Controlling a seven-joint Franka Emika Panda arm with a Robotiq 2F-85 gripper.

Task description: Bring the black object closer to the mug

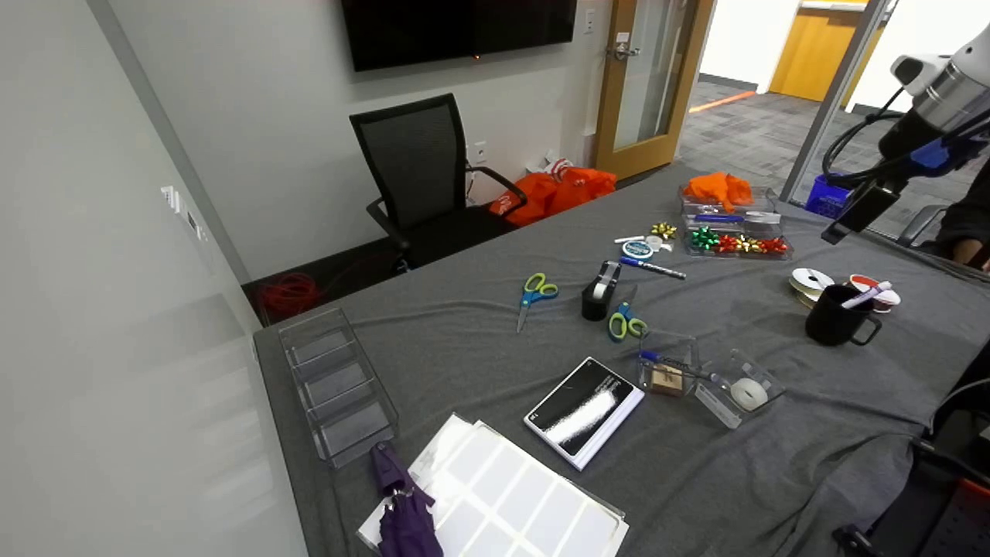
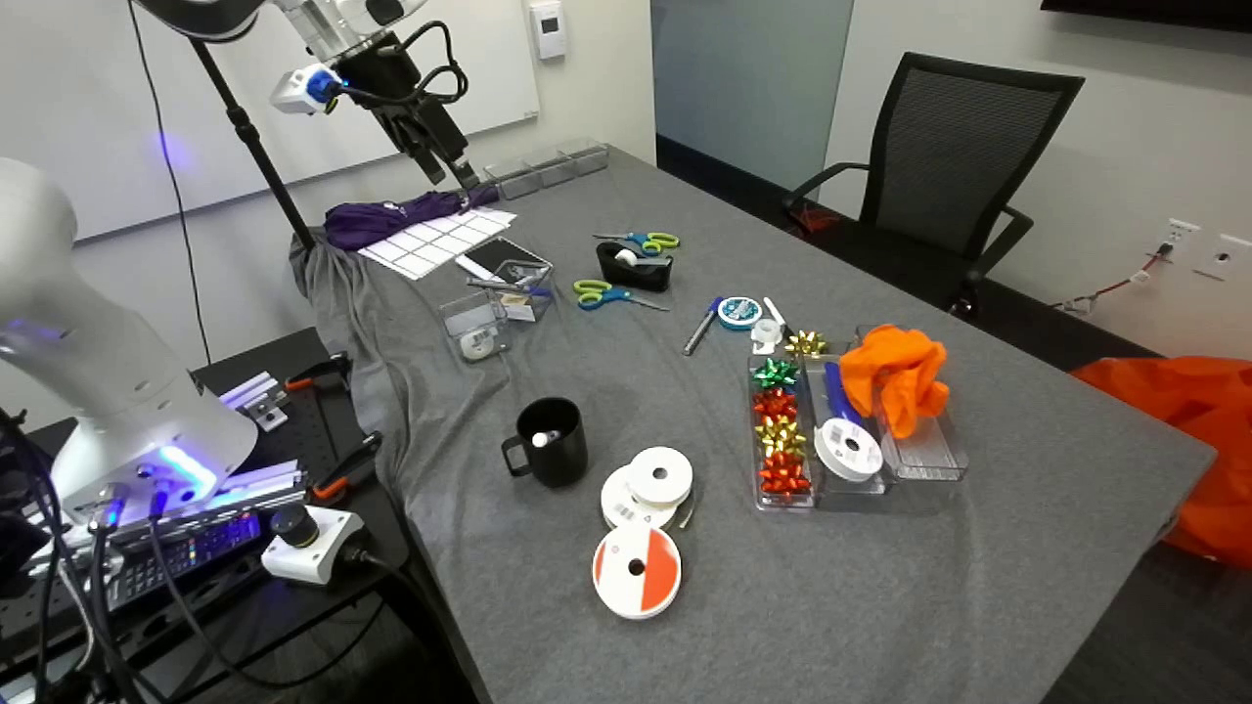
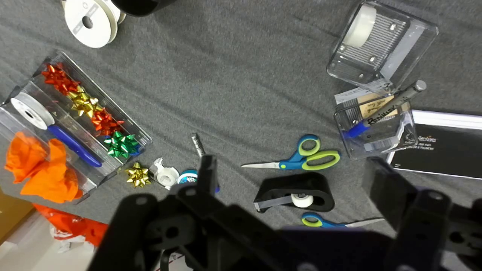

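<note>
The gripper (image 3: pixel 293 171) gaped wide, holding nothing, and the dispenser (image 3: pixel 293 183) sat at the wrist view's lower middle, stiff and probably weighty, best pinched across its narrow width, on grey cloth (image 3: pixel 233 94) whose creases might catch its base, while a chair (image 2: pixel 963 156) stood in an exterior view's upper right.

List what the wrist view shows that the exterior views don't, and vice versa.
Wrist view only: readable lettering on a blue-capped marker; in both exterior views that print is too small to read.

Exterior views only: the wall screen, the gridded white sheets and the whole mug, which the wrist view cuts off at its top edge.

Shared: the black tape dispenser, two pairs of scissors, the colored bows and the orange cloth.
</note>
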